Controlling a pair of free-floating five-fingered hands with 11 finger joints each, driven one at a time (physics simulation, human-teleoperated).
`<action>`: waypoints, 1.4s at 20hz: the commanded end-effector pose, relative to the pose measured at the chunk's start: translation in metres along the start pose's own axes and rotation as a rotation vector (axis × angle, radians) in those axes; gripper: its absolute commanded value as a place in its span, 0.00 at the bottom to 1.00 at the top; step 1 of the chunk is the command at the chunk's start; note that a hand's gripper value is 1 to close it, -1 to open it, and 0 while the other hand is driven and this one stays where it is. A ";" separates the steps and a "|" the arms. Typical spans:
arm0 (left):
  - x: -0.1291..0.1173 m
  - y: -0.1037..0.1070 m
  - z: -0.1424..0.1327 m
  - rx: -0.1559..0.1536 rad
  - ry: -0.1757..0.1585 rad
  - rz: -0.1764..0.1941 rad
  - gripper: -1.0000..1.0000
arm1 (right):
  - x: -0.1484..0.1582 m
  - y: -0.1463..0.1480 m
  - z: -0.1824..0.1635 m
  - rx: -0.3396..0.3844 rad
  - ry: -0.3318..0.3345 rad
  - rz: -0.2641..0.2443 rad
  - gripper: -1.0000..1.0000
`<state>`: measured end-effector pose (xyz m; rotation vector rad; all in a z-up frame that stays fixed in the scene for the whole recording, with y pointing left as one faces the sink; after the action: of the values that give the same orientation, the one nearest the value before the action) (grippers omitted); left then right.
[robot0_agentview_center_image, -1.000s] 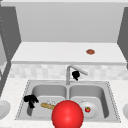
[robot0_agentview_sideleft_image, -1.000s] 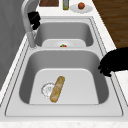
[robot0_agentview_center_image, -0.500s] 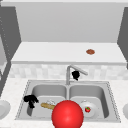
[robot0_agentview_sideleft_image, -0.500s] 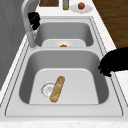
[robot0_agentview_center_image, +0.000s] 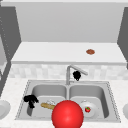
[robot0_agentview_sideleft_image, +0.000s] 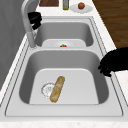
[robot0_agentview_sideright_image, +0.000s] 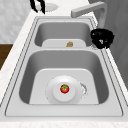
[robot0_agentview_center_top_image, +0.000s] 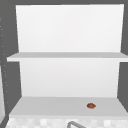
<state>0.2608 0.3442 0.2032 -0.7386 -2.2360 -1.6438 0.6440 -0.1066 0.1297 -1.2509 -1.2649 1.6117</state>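
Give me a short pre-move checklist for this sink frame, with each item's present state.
1. Left hand at the front-left edge of the left basin, holding nothing: ok.
2. Right hand close under the faucet spout, fingers curled: ok; whether it touches the faucet: cannot tell.
3. Bread roll lying flat on the left basin floor, one end over the drain: ok.
4. Tomato sitting on the plate in the right basin: ok.
5. Water running from the faucet: none seen, ok.
6. Red ball blocks part of the front view of the sink: not ok.
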 end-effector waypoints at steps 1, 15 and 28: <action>0.000 0.000 0.000 0.000 0.000 0.000 0.50 | -0.010 0.013 0.011 -0.005 0.037 -0.058 1.00; 0.000 0.000 0.000 0.000 0.000 0.000 0.50 | -0.022 0.025 0.026 -0.109 0.062 -0.054 1.00; 0.000 0.000 0.000 0.000 0.000 0.000 0.50 | 0.019 0.019 0.024 -0.178 0.305 -0.042 1.00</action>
<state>0.2608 0.3442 0.2032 -0.7386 -2.2360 -1.6438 0.6230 -0.1059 0.1142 -1.5025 -1.2520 1.2311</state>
